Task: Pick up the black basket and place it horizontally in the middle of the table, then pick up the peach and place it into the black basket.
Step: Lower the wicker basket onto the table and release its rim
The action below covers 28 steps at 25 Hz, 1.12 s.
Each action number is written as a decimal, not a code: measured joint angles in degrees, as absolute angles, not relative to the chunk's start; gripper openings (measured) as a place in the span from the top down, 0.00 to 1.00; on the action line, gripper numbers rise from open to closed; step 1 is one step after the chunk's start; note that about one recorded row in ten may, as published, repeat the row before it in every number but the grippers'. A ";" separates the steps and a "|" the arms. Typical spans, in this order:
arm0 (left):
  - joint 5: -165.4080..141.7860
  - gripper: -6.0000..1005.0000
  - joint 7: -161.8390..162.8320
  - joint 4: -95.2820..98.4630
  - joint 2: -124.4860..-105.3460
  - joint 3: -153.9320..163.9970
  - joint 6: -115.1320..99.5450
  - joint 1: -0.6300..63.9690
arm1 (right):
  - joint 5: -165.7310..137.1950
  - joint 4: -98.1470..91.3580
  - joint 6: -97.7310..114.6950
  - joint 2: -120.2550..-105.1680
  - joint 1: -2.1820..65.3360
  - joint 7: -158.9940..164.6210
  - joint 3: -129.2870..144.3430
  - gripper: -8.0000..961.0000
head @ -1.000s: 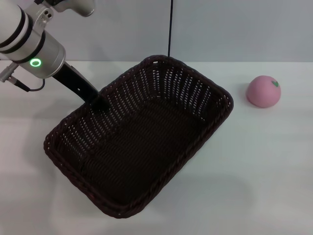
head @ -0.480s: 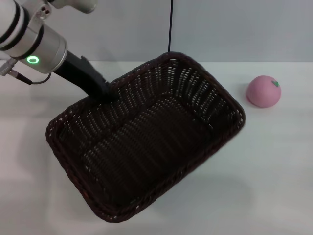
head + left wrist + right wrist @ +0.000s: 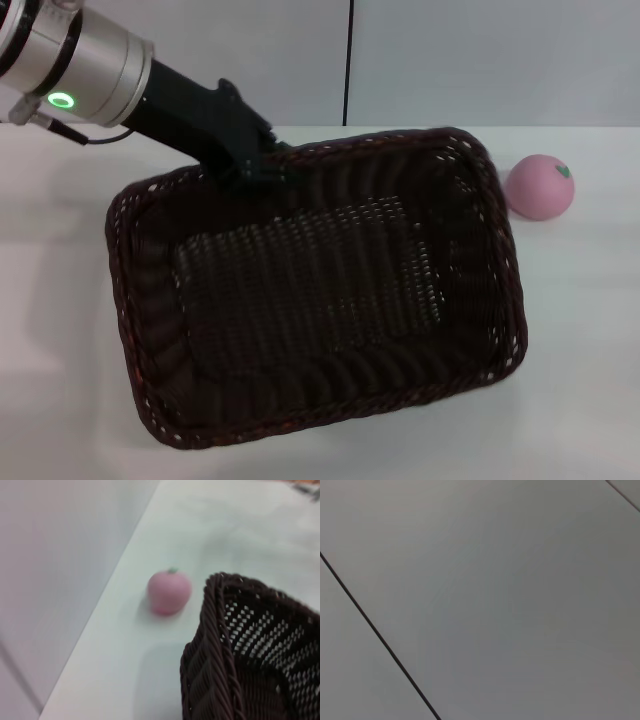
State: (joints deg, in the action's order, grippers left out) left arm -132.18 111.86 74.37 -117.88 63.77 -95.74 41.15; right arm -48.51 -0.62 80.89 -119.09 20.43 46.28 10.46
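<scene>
The black basket [image 3: 310, 290], a large dark woven rectangle, fills the middle of the head view with its long side nearly horizontal, over the white table [image 3: 580, 350]. My left gripper [image 3: 250, 165] is shut on the basket's far rim near its middle. The peach [image 3: 540, 186], small, round and pink, lies on the table just right of the basket's far right corner, apart from it. In the left wrist view the basket's corner [image 3: 240, 645] shows with the peach [image 3: 169, 591] beyond it. My right gripper is out of view.
A grey wall with a dark vertical seam [image 3: 350, 60] stands behind the table's far edge. The right wrist view shows only a plain grey surface with a dark line [image 3: 380, 635].
My left gripper has moved right and swung the basket from a diagonal lie to nearly horizontal; its right end now reaches close to the peach. The peach has not moved.
</scene>
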 joint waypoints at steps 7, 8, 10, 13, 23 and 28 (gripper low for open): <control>-129.80 0.79 106.86 73.33 -117.88 63.30 -98.04 43.85 | -48.51 -0.40 80.97 -119.09 20.42 46.31 10.46 0.41; -129.80 0.79 106.86 73.33 -117.88 63.30 -98.04 43.85 | -48.51 -0.24 81.00 -119.09 20.41 46.32 10.46 0.41; -129.34 0.79 105.30 71.58 -117.99 63.41 -98.02 45.22 | -48.51 -0.19 81.01 -119.09 20.49 46.32 10.49 0.41; -128.99 0.79 101.74 64.58 -118.23 63.48 -97.49 49.40 | -48.51 -0.17 81.03 -119.09 20.65 46.32 10.61 0.41; -127.76 0.79 99.91 58.98 -118.22 63.53 -93.58 51.54 | -48.51 -0.17 80.64 -119.09 21.07 46.32 10.64 0.41; -127.61 0.78 99.68 57.73 -118.24 63.62 -91.97 51.49 | -48.51 -0.17 80.58 -119.09 21.31 46.32 10.77 0.41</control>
State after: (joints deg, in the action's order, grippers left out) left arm -127.61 99.68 57.73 -118.24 63.62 -91.97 51.49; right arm -48.51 -0.17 80.58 -119.09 21.31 46.32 10.77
